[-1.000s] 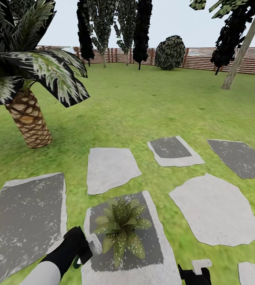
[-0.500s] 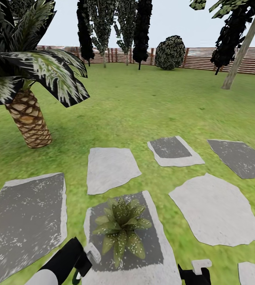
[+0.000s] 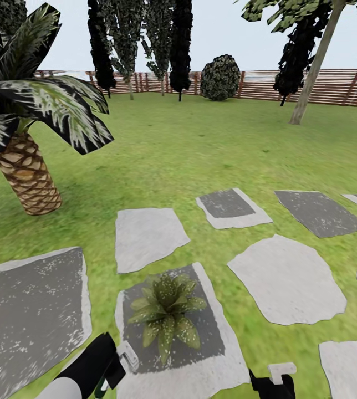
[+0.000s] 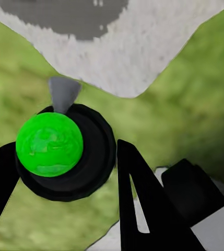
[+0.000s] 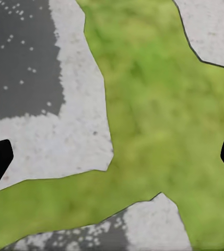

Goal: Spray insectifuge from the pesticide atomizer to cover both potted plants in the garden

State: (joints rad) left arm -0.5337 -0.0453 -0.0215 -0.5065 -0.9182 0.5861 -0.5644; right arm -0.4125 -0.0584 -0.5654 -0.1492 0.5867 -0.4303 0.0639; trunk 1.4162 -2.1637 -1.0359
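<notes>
Grippers first: the left gripper [image 4: 65,172] is clamping the pesticide atomizer [image 4: 65,151], whose dark round body and bright green cap are sitting between the two black fingers [image 4: 143,209] in the left wrist view; in the head view only a dark green bit of the atomizer is poking out below the gripper's white piece beside the potted plant [image 3: 166,310]. The right gripper [image 5: 112,157] is hanging spread wide and empty over grass and pale stone edges. Compared with half a second ago, the whole head picture is sliding: the palm [image 3: 26,177], the fence [image 3: 333,86] and the stepping stones [image 3: 148,235] are all shifting leftward together, so the camera is turning, not the things. The sprayer arm is keeping roughly the same place low in the picture. My judgement is that the robot is looking rightward across the garden, perhaps searching for the second plant, while this rosette is sitting on its dark stone slab [image 3: 212,332] within easy spraying reach.
</notes>
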